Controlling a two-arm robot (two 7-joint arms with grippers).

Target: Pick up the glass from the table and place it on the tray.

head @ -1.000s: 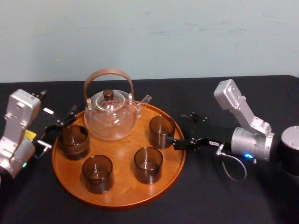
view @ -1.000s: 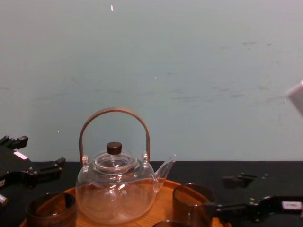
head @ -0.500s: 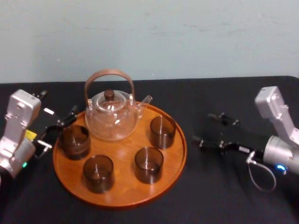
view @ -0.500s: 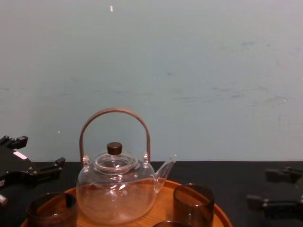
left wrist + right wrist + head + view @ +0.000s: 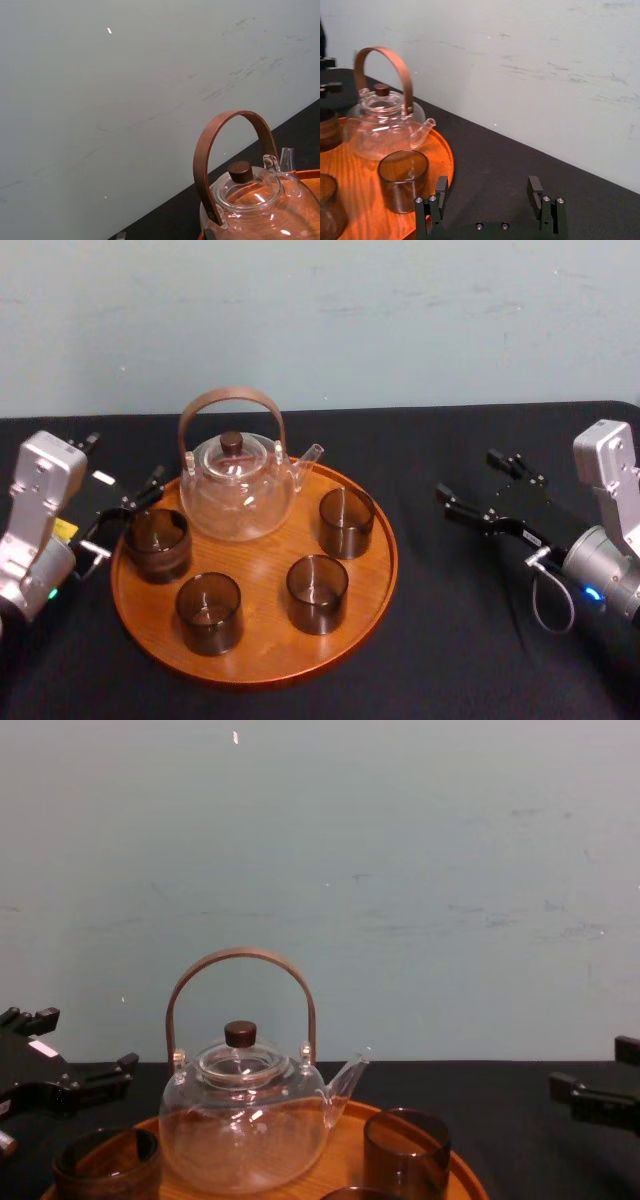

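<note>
- Counter is carrying the tray.
- Teapot is sitting at the tray's back.
- Right claw is hovering open and empty, well right of the tray.
- Left claw is idling open and empty beside the tray's left rim.
- Glass is standing on the tray's right part.

tray: wood, grain showing, gleaming under a smooth finish
teapot: clear glass, glinting
handle: brown, looking like smooth wood
glasses: smoky brown glass, shining
tabletop: black, looking matt
wall: painted, matt, showing scuffs
</note>
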